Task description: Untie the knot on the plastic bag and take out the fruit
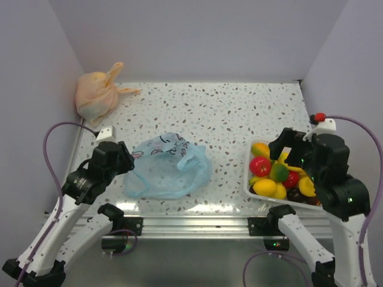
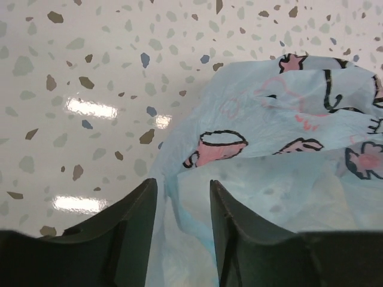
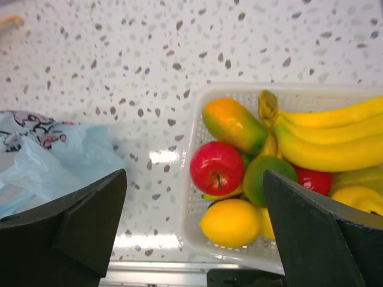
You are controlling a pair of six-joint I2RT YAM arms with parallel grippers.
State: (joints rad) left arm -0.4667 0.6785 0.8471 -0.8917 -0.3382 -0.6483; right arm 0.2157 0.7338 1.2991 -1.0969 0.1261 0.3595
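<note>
The plastic bag (image 1: 167,167) is lying flattened on the speckled worktop (image 1: 239,113), left of centre. Its cartoon print is facing up and one handle loop is sticking up on its right side. The left gripper (image 2: 182,185) is at the bag's left edge with its fingers (image 2: 134,230) standing a little apart. Blue plastic is showing in the gap between them, but whether they're touching the film, I can't tell. Over on the right, the right gripper (image 3: 194,179) is hovering above the white basket (image 3: 190,203), fingers (image 3: 78,227) spread wide and gripping nothing. That basket is sitting at the worktop's front right, well apart from the bag. It's carrying a red apple (image 3: 216,167), a lemon (image 3: 230,222), bananas (image 3: 323,137) and a mango (image 3: 233,124). Back in the far left corner, the peach-orange bag (image 1: 96,98) is resting with its ears tied.
</note>
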